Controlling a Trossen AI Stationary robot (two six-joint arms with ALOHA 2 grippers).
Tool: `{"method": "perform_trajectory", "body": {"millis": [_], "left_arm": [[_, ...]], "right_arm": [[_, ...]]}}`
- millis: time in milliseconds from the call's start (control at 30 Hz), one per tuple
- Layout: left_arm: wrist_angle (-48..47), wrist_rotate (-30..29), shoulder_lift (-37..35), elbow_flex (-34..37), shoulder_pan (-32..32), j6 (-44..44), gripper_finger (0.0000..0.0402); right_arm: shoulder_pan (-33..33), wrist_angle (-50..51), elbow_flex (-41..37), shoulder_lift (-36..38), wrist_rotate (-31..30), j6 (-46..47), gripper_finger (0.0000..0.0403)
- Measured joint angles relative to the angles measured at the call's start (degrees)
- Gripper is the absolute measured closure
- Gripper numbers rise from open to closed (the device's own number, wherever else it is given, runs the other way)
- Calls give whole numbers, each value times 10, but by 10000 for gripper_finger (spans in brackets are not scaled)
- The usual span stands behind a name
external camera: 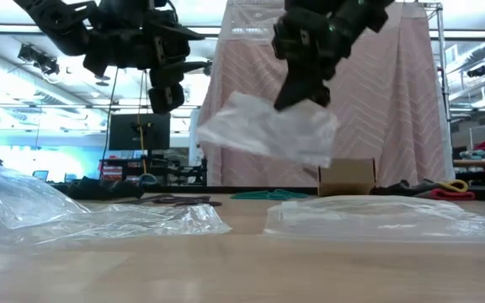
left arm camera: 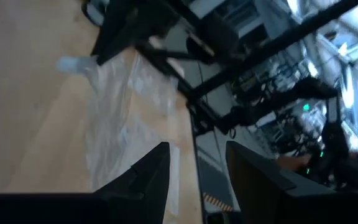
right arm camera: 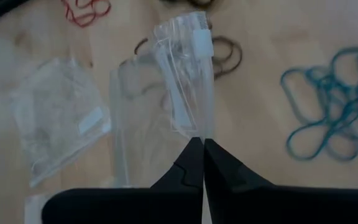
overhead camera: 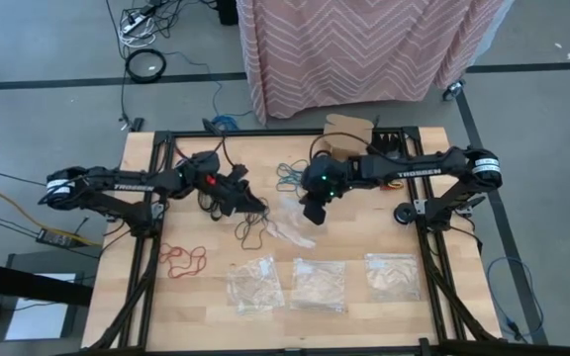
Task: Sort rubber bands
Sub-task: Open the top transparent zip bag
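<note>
Above the middle of the wooden surface, the right end effector hangs with its fingers pressed together on the edge of a clear plastic bag, which dangles from it clear of the surface, as the low view confirms. Taking this lifted bag as landmark, the rubber bands lie sorted by colour around it: the teal-blue cluster rests on the surface just behind the bag toward the far edge, the dark brown cluster lies just beside it on the left-arm side, the red cluster lies farther off on that same side toward the near edge, and a black cluster cannot be told apart from the dark arm parts. Three flat clear bags lie in a row on the surface between the lifted bag and the near edge. The left end effector hovers to the left of the lifted bag, near the dark brown cluster, its fingers spread and holding nothing. A small cardboard box stands behind the bag at the far edge, and a striped pink cloth hangs beyond that edge.
</note>
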State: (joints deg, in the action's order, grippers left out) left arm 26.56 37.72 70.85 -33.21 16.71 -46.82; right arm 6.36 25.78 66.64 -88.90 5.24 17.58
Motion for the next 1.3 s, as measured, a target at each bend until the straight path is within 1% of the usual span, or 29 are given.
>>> {"method": "perform_trajectory", "body": {"millis": [167, 333, 467, 533, 633, 700, 767, 867, 1033, 1167, 1300], "left_arm": [[10, 1, 0, 0, 23, -20, 219], [10, 1, 6, -4, 40, -29, 219], [9, 2, 39, -45, 48, -17, 220], [-13, 11, 69, -75, 50, -3, 220], [-76, 40, 117, -124, 51, 32, 220], [-117, 57, 138, -149, 53, 57, 220], [-139, 60, 147, -162, 55, 75, 223], [-142, 63, 148, -165, 65, 78, 237], [-174, 132, 115, -165, 110, 79, 263], [-212, 130, 81, -166, 144, 101, 282], [-229, 132, 84, -166, 138, 106, 292]], "right_arm": [[0, 8, 31, 0, -17, -12, 403], [0, 8, 36, 0, -18, -17, 403], [0, 2, 36, 0, -15, -17, 403], [0, 1, 36, 0, -13, -17, 403], [0, 1, 36, 0, -13, -13, 403], [0, 1, 36, 0, -13, -11, 403], [0, 1, 36, 0, -11, -7, 403], [0, 1, 36, 0, -11, -7, 403], [0, 3, 36, 0, -11, -7, 403], [0, -2, 36, 0, -9, -7, 403], [0, -13, 36, 0, -5, -7, 403]]}}
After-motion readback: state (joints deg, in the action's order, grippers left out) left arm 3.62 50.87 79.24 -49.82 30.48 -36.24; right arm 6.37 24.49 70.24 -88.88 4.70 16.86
